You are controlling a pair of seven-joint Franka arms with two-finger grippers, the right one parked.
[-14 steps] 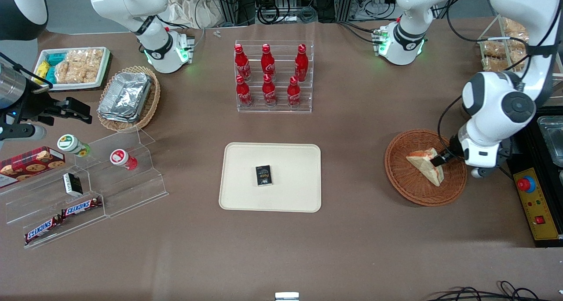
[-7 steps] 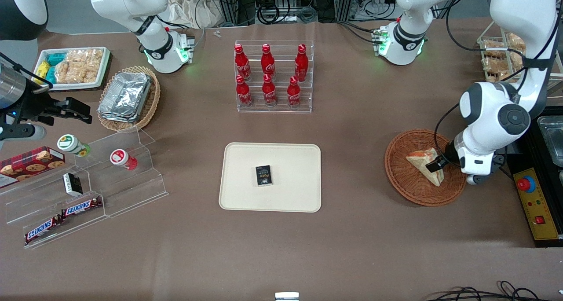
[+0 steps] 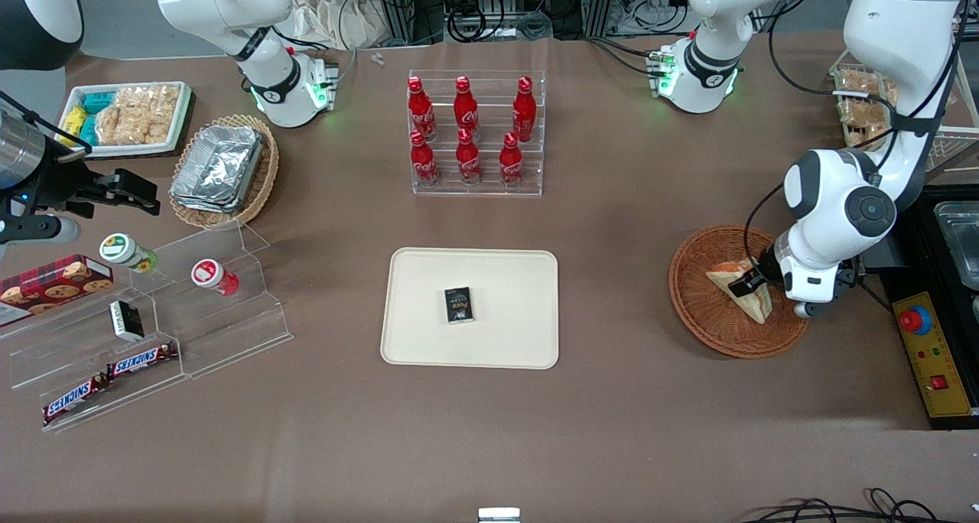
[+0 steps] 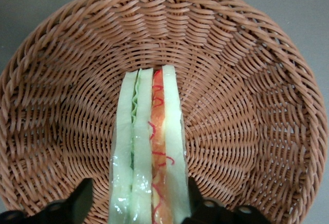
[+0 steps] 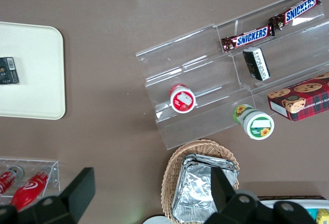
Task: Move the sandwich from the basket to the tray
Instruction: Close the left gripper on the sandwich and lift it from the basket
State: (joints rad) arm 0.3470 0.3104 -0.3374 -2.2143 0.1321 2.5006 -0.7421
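Sandwich (image 3: 740, 287) on edge in basket (image 3: 700, 309), toward working arm's end of table | gripper (image 4: 138, 206) straddles it, fingers apart either side, not yet clamped | over last second I see wrist shift slightly toward tray (image 3: 413, 339) | reads as final alignment; tray holds small dark pack (image 3: 458, 305), room beside it.

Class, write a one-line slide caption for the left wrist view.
Hand straddling the upright wrapped sandwich inside the round wicker basket.
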